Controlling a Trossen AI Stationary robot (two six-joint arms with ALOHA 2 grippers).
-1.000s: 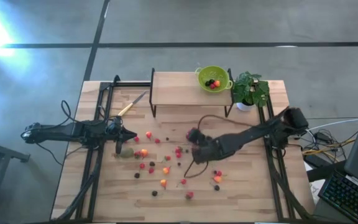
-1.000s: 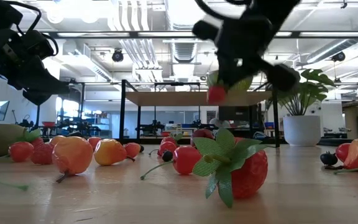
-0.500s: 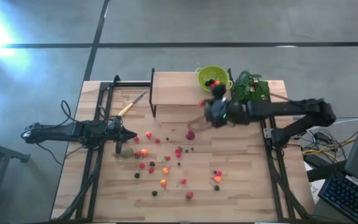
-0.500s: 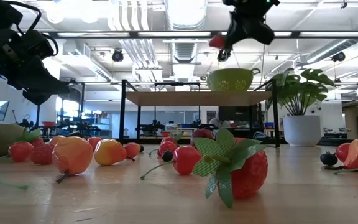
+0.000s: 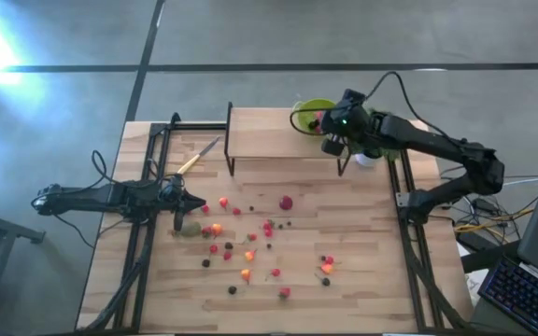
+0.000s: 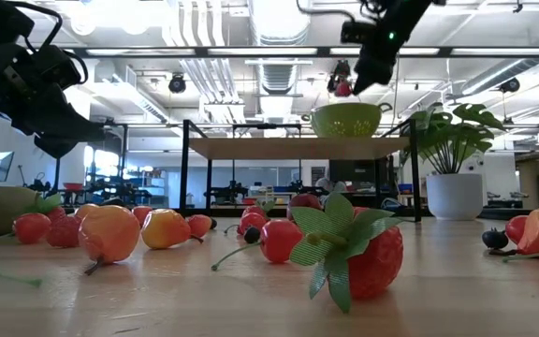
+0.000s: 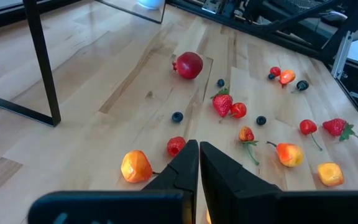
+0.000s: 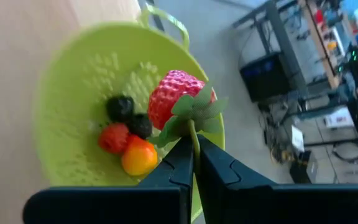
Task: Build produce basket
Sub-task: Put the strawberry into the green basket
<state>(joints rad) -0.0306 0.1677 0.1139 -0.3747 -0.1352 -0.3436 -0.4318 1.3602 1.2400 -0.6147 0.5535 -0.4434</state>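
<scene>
The lime-green produce basket (image 5: 312, 110) stands on a raised wooden shelf (image 5: 264, 133) at the table's far side. It holds two dark berries, a red fruit and an orange one (image 8: 137, 157). My right gripper (image 8: 194, 149) hovers just above the basket (image 8: 79, 81), shut on a red strawberry (image 8: 174, 93). More produce (image 5: 250, 245) lies scattered across the table's middle, with a kiwi-like fruit (image 5: 191, 228) and a pomegranate (image 5: 287, 202) among it. My left gripper (image 7: 199, 152) waits shut and empty, low over the table's left side (image 5: 200, 203). My right gripper pinches the strawberry's thin green stem (image 8: 194, 132) between its two fingertips, just behind the leafy cap. The fingers slant down from the table's right side. The strawberry (image 6: 343, 88) juts out past the fingertips, lifted clear above the basket's bowl.
A potted plant (image 5: 388, 140) stands right of the basket, partly under my right arm. A yellow-handled knife (image 5: 197, 157) lies at the far left. Black shelf legs (image 7: 42, 59) and side rails (image 5: 143, 233) border the free wood between the fruits.
My right gripper has risen from the table's middle and swung toward the far right, to above the basket, rolling as it went. It stayed shut on the strawberry, which is lifted well clear of the table.
</scene>
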